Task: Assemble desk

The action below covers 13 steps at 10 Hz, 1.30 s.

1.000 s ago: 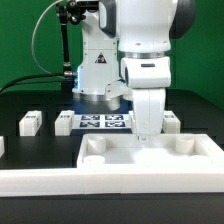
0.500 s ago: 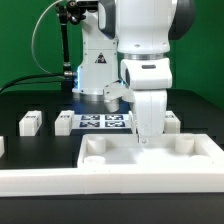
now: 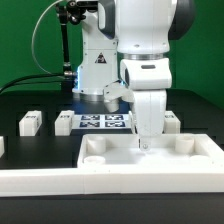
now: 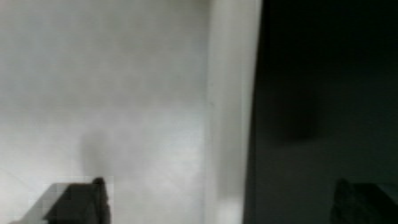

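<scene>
At the exterior view's left edge, a short white leg (image 3: 3,147) lies half cut off by the frame on the black tabletop (image 3: 35,155). To its right and farther back stand a second leg (image 3: 30,122) and a third leg (image 3: 63,123), set apart from each other, each showing a black-and-white tag. Next comes the marker board (image 3: 103,122), lying flat in front of the arm's base.

The desk panel (image 3: 165,160) is white, wide and rimmed. One raised socket shows at its far left corner and another at its far right corner. It lies flat in the near right part of the tabletop, with its long axis running left to right across the exterior view. Its right end reaches the frame's edge. A long white rail (image 3: 40,181) runs just in front of it along the near side.

The tool (image 3: 141,143) hangs straight down at the panel's far rim, between the two sockets. In the wrist view, the tool (image 4: 228,205) has its dark fingers (image 4: 80,203) spread wide apart with the panel's far rim between them. Between them, the white panel (image 4: 107,100) meets the dark tabletop (image 4: 329,100) along a straight edge. Whether the fingers touch the rim cannot be told.

A fourth leg (image 3: 171,122) stands just behind the panel, right of the tool. Bare tabletop lies open left of the panel.
</scene>
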Motion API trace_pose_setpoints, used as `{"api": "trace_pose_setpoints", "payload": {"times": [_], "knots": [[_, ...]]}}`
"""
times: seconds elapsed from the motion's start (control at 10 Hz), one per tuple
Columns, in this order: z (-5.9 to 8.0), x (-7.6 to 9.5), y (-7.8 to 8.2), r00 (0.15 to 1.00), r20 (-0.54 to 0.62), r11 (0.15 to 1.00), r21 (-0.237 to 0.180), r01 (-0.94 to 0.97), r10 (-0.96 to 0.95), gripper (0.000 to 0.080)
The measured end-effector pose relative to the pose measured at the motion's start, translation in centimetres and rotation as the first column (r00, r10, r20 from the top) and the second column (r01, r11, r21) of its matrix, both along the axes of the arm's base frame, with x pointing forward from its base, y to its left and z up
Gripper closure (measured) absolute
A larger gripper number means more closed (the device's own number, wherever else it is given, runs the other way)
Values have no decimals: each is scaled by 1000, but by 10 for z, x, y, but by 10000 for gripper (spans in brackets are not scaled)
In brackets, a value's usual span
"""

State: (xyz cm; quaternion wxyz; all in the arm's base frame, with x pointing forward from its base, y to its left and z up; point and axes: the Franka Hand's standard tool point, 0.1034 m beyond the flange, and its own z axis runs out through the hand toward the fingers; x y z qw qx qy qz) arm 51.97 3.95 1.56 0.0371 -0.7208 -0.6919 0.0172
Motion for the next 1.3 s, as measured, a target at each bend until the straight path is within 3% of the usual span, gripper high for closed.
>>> {"api": "trace_pose_setpoints", "payload": {"times": [0.7,0.9,1.3], "knots": [[1,0,0,1000,1,1000,0,1,-1,151],[23,5,14,993,28,994,-17,112,-111,151],[44,8,40,923,49,923,-27,383,-381,151]]}}
